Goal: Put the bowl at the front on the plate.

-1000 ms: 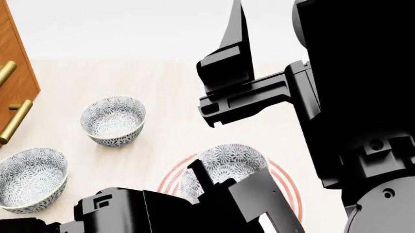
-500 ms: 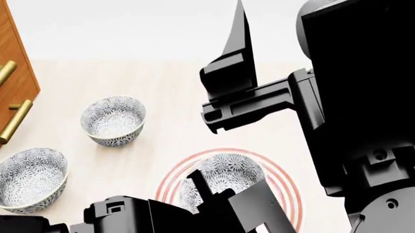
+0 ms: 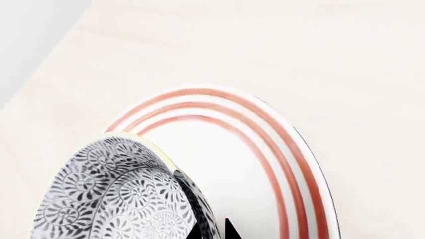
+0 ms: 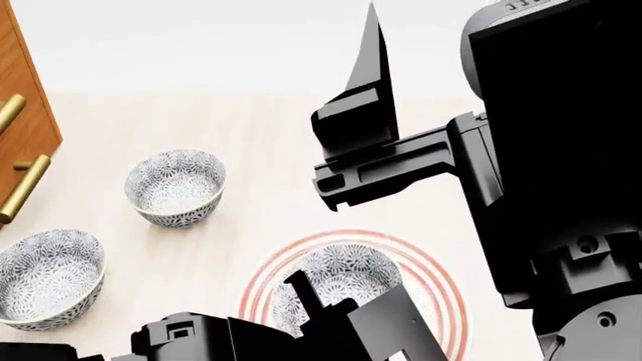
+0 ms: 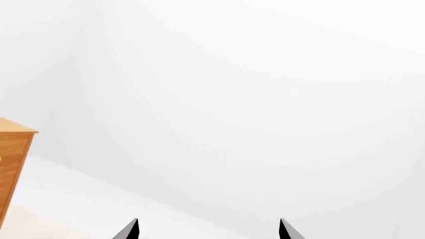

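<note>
One bowl (image 4: pixel 341 282) sits over the plate (image 4: pixel 441 282), L gripper (image 3: pixel 211 230) clamped on its rim, fingers either side of the wall. R gripper (image 5: pixel 209 230) raised, tips well apart, holding nothing.

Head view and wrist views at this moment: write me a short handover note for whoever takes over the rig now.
Left hand: shut on the bowl, one finger inside its rim, low over the plate.
Right hand: open, empty, raised and pointing at the wall.
The bowl sits within the plate's red rings; whether it already rests on the plate cannot be told.
Two look-alike bowls stand apart on the table, near the wooden cabinet.
Done: bowl picked and carried over the plate.
Left: settle it if needed, open the left hand, withdraw upward.
</note>
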Tool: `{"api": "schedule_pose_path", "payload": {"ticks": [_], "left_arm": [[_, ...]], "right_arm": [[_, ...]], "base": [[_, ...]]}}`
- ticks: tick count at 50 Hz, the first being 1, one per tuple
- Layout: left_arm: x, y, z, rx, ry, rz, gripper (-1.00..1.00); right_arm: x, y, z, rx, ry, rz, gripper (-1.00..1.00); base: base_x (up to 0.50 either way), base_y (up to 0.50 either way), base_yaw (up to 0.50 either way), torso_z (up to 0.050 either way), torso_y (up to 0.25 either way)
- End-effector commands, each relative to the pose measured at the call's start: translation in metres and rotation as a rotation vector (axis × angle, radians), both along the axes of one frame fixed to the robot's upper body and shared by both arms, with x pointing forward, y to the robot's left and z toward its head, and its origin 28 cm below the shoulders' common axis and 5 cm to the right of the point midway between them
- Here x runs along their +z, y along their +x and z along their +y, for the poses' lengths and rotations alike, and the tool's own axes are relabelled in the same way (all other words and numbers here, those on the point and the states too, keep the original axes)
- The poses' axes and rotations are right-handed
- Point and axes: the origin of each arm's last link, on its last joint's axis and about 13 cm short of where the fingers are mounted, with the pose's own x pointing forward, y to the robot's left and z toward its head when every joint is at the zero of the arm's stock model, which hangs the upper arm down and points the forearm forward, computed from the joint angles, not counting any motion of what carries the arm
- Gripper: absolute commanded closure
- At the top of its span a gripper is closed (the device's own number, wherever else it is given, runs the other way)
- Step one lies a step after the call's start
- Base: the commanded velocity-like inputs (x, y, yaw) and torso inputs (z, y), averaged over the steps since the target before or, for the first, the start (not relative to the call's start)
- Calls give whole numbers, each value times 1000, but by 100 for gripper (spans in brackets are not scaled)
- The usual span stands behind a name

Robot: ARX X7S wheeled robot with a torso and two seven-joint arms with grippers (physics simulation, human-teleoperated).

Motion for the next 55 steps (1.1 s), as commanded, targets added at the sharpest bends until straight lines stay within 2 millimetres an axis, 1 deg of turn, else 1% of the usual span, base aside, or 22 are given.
{"api": "schedule_pose_path", "payload": {"ticks": [1,13,44,55], "left_arm": [[4,2,-1,6,-6,-31,100],[-1,0,0,-2,12,-34,100],[-14,-3,1,5,20,-28,100],[-16,-3,1,6,21,-31,100]], "right_arm": [[-1,0,0,4,-2,5,-100],[-1,-3,-1,-1,-2,6,-100],[-6,-1,-2,3,4,10,-100],[-7,-1,-2,7,2,10,-100]], "base": [[0,0,0,0,0],[0,0,0,0,0],[0,0,0,0,1],[0,0,0,0,0]]}}
